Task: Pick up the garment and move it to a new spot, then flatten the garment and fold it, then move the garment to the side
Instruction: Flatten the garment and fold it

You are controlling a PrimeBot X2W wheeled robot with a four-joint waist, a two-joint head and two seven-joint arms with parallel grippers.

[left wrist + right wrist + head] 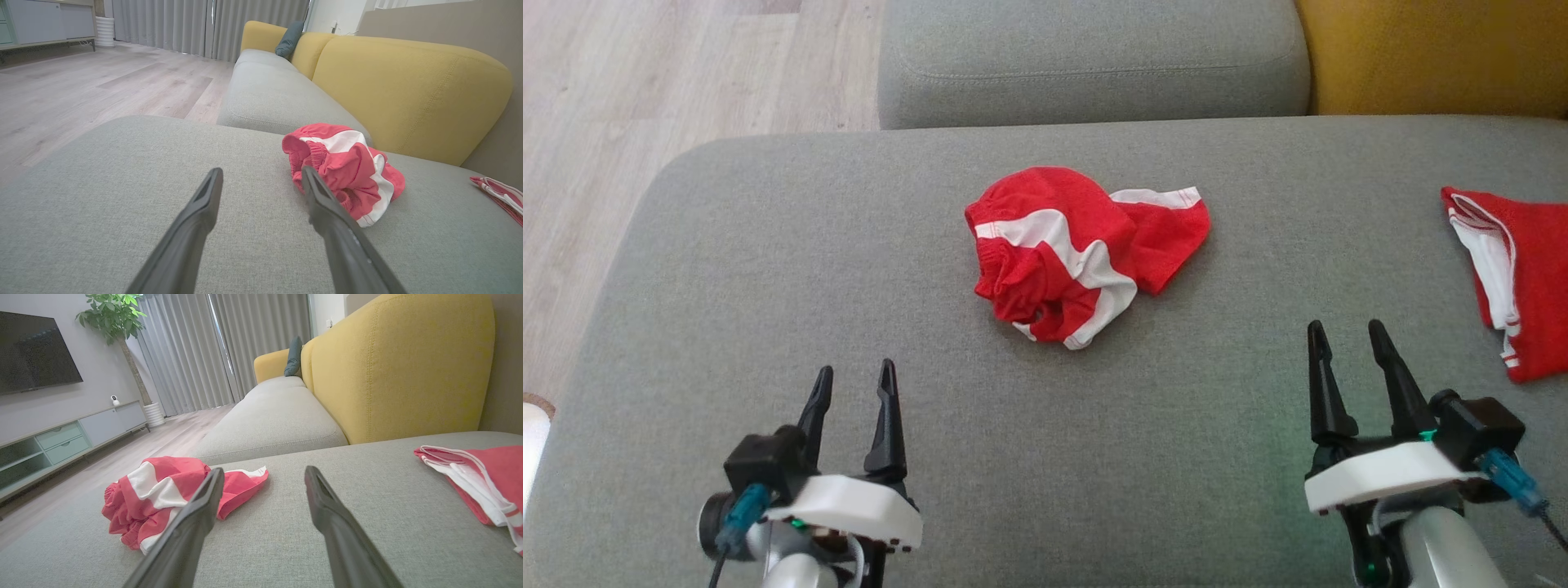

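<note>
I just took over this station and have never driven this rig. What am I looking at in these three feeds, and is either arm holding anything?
The big overhead picture is from the robot's head, looking down at a grey sofa seat. The two dark forked things at the bottom are its own grippers: left gripper and right gripper. The other two pictures come from cameras on each wrist, looking along that arm's fingers.

In the middle of the seat lies a crumpled red and white garment, the one to be moved and folded. At the robot's right lies a second red and white garment, already flat. Behind is a yellow backrest.

Both sets of jaws stand open and hold nothing.
</note>
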